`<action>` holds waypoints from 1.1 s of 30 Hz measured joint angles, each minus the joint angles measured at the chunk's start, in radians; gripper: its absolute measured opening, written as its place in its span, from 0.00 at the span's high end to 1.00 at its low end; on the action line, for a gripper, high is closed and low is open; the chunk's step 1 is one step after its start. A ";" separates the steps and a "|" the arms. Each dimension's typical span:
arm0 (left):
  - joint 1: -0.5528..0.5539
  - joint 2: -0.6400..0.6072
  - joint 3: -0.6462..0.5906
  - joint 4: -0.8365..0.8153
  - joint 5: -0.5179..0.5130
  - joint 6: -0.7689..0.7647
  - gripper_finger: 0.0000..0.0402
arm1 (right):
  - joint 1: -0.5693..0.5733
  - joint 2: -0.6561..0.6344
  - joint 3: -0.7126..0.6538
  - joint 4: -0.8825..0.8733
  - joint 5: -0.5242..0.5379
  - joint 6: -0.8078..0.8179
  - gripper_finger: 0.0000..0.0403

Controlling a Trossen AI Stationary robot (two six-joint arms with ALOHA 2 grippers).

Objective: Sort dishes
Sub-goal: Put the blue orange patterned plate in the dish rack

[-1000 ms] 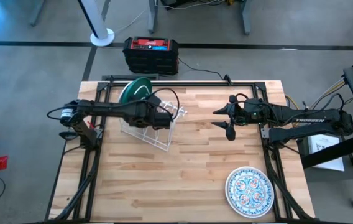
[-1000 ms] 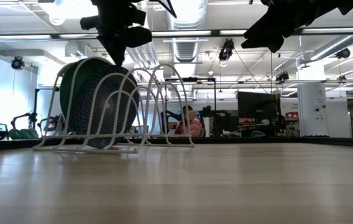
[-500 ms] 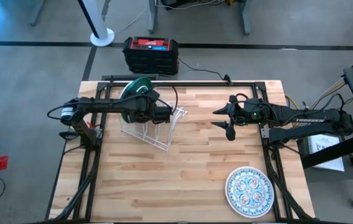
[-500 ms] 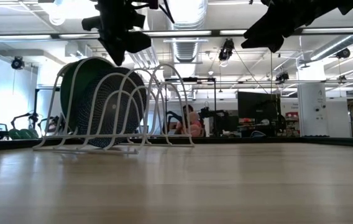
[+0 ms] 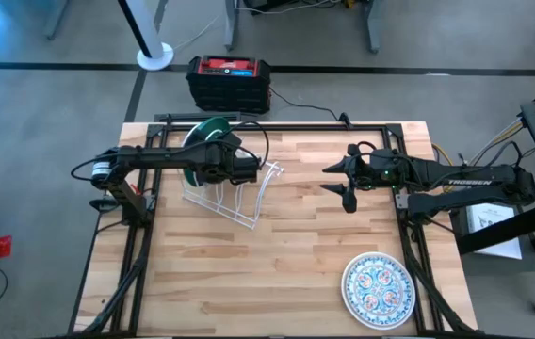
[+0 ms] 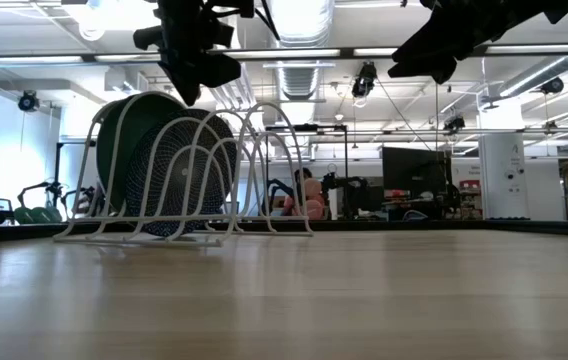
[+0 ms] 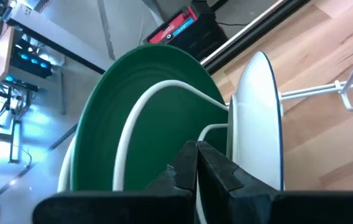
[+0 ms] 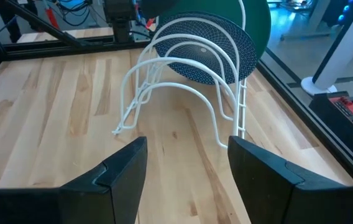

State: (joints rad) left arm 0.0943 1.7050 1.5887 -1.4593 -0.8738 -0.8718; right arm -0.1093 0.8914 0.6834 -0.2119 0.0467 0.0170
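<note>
Withdrawn slightly toward the rack's rear end since a second ago: left claw, fingers together and empty, hovering above the white wire rack. Rack holds two upright dishes, green plate in the rearmost slot, dark teal plate just in front. Right claw, fingers apart, hangs well clear of the rack; floral plate lies flat at the bench corner farthest from the rack.

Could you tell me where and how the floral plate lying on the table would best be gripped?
The floral plate lies flat near the table's front right corner, so only its rim offers a hold. The right gripper, jaws open, would probably best come from above, one finger outside and one inside the raised edge, perhaps on the side nearest that arm.
</note>
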 joint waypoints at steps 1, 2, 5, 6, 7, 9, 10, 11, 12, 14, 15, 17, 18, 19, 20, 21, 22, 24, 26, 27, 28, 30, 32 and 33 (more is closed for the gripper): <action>-0.002 -0.005 0.000 0.000 0.000 0.002 1.00 | 0.000 -0.001 0.000 -0.001 0.000 0.004 0.47; -0.003 -0.009 0.001 -0.001 0.000 0.008 1.00 | 0.000 -0.002 0.000 -0.002 0.000 0.007 0.46; -0.012 -0.018 0.022 -0.007 -0.001 0.027 1.00 | 0.000 -0.010 0.002 -0.042 0.000 0.027 0.46; -0.016 -0.019 0.037 -0.008 -0.002 0.033 1.00 | 0.000 -0.014 0.006 -0.061 0.000 0.038 0.45; -0.021 -0.020 0.052 -0.009 -0.007 0.039 1.00 | 0.000 -0.017 0.011 -0.084 0.000 0.049 0.45; -0.034 -0.021 0.091 -0.007 -0.020 0.067 1.00 | 0.000 -0.032 0.015 -0.130 -0.001 0.080 0.45; -0.041 -0.021 0.109 -0.004 -0.026 0.083 1.00 | 0.000 -0.039 0.016 -0.156 -0.001 0.096 0.44; -0.050 -0.022 0.125 0.006 -0.027 0.101 1.00 | 0.000 -0.045 0.016 -0.188 -0.002 0.114 0.44; -0.059 -0.022 0.141 0.023 -0.027 0.123 1.00 | 0.000 -0.051 0.016 -0.222 -0.003 0.132 0.44; -0.083 -0.022 0.171 0.053 -0.027 0.169 1.00 | 0.000 -0.067 0.016 -0.294 -0.015 0.175 0.45; -0.097 -0.022 0.183 0.080 -0.030 0.189 1.00 | 0.000 -0.074 0.016 -0.330 -0.034 0.200 0.45; -0.135 -0.023 0.194 0.161 -0.040 0.253 1.00 | 0.001 -0.084 0.016 -0.397 -0.098 0.250 0.46; -0.157 -0.023 0.194 0.213 -0.039 0.298 1.00 | 0.002 -0.087 0.016 -0.428 -0.136 0.277 0.47; -0.184 -0.023 0.190 0.271 -0.039 0.347 1.00 | 0.007 -0.088 0.016 -0.449 -0.170 0.307 0.47; -0.210 -0.023 0.180 0.337 -0.037 0.396 1.00 | 0.015 -0.091 0.016 -0.466 -0.200 0.334 0.48; -0.235 -0.023 0.167 0.407 -0.035 0.446 1.00 | 0.025 -0.092 0.016 -0.486 -0.226 0.357 0.48; -0.261 -0.023 0.152 0.470 -0.033 0.492 1.00 | 0.039 -0.092 0.015 -0.497 -0.246 0.381 0.48; -0.304 -0.022 0.125 0.566 -0.022 0.565 1.00 | 0.076 -0.092 0.009 -0.497 -0.266 0.420 0.49; -0.335 -0.022 0.091 0.646 -0.022 0.601 1.00 | 0.122 -0.092 0.006 -0.509 -0.268 0.470 0.50; -0.345 -0.022 0.077 0.663 -0.021 0.607 1.00 | 0.147 -0.092 0.006 -0.518 -0.268 0.494 0.50; -0.354 -0.021 0.069 0.663 -0.021 0.608 1.00 | 0.174 -0.092 0.004 -0.524 -0.268 0.522 0.51; -0.371 -0.020 0.050 0.670 -0.021 0.601 1.00 | 0.229 -0.091 0.002 -0.529 -0.267 0.580 0.51; -0.384 -0.013 0.030 0.694 -0.015 0.601 1.00 | 0.286 -0.091 0.000 -0.535 -0.260 0.634 0.53; -0.392 -0.010 0.016 0.705 -0.007 0.601 1.00 | 0.315 -0.090 -0.001 -0.539 -0.257 0.663 0.53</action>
State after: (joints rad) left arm -0.2977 1.6945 1.6048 -0.7539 -0.8813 -0.2703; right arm 0.2056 0.8018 0.6822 -0.7507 -0.2107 0.6799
